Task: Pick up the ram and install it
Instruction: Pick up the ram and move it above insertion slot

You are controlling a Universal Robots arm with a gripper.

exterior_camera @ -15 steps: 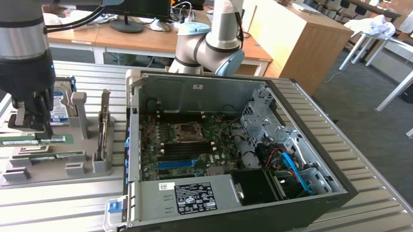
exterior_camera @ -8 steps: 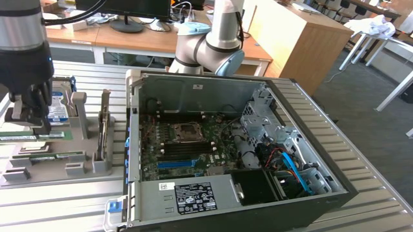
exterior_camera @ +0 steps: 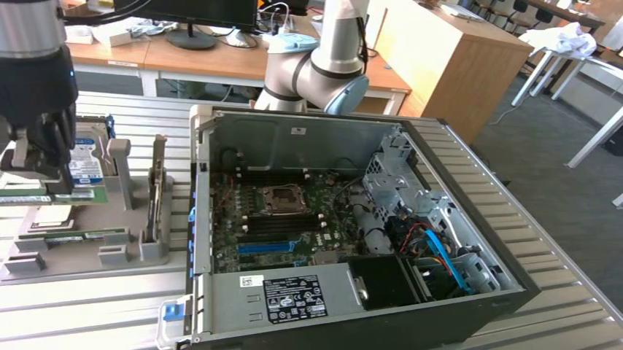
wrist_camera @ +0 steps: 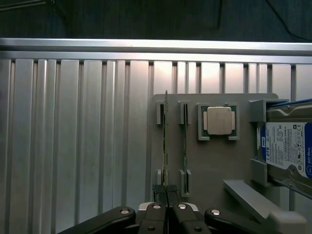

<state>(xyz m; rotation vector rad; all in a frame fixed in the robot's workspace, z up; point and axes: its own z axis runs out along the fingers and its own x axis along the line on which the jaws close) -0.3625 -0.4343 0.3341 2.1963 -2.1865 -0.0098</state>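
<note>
At the start of the job, the black two-fingered gripper [wrist_camera: 167, 189] is clamped on the ram [wrist_camera: 165, 136], a long, slim green circuit-board stick that we see edge-on from the wrist. Its fingers are pressed together on the thin upper edge. In the exterior view the gripper [exterior_camera: 44, 182] holds the ram [exterior_camera: 25, 197] level at the exterior view's left, over the grey plastic holder tray [exterior_camera: 78, 255]. We judge the ram to be raised a little above the tray.

A matching second green stick [wrist_camera: 184, 146] stands just beside it on edge between slotted posts. That arrangement, we take it, offers the narrow edge upward for a pinch.

On the same tray sit a square silver processor chip [wrist_camera: 219, 120] and a hard drive with a blue and white label [wrist_camera: 287, 151].

The tray rests on the ribbed aluminium worktop [wrist_camera: 73, 146], beside the open black computer case [exterior_camera: 409, 124]. The case lies on its side, so its green motherboard [exterior_camera: 282, 219] and long blue plastic slot [exterior_camera: 265, 248] face up, reachable from above.
</note>
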